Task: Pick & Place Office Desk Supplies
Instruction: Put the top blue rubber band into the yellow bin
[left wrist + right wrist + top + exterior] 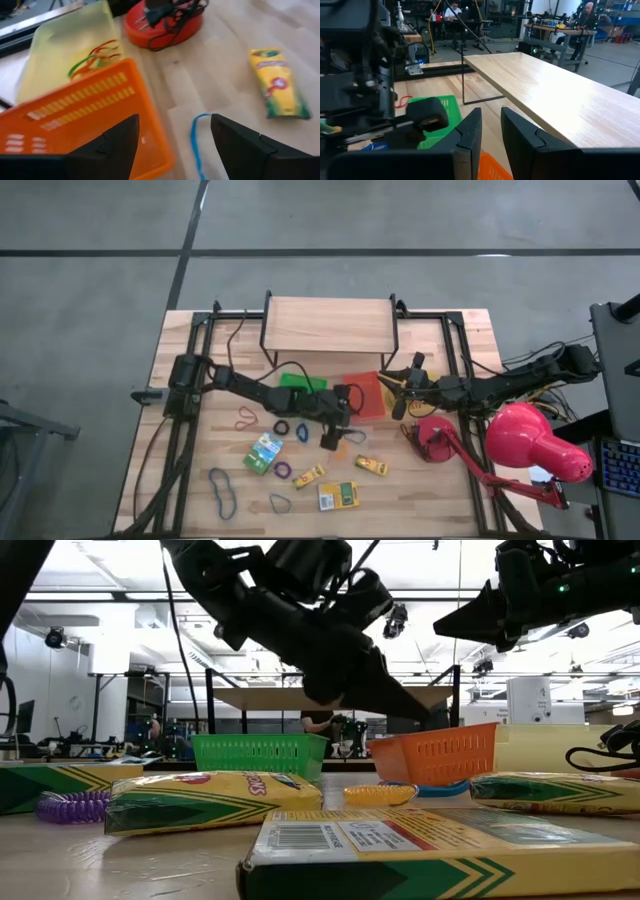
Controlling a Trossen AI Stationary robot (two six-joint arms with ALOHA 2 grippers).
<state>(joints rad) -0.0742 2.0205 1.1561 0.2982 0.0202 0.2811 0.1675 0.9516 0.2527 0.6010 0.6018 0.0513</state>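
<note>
My left gripper (333, 435) (173, 122) hangs open above the table, just off the near side of the orange tray (85, 125). A blue rubber band (194, 142) lies flat on the wood below the gap between its fingers, untouched. A yellow printed box (279, 85) lies flat beyond it. More boxes (263, 452) (338, 496) (372, 465) and rubber bands (222, 490) (245, 418) lie scattered over the near half of the table. My right gripper (400, 392) (491, 132) waits level above the trays, its fingers slightly apart with nothing between them.
A green tray (300, 383) stands left of the orange one, and a yellow tray (65, 55) holding rubber bands stands past it. The red lamp's base (435, 440) with its cord sits to the right. A raised wooden shelf (328, 323) spans the back.
</note>
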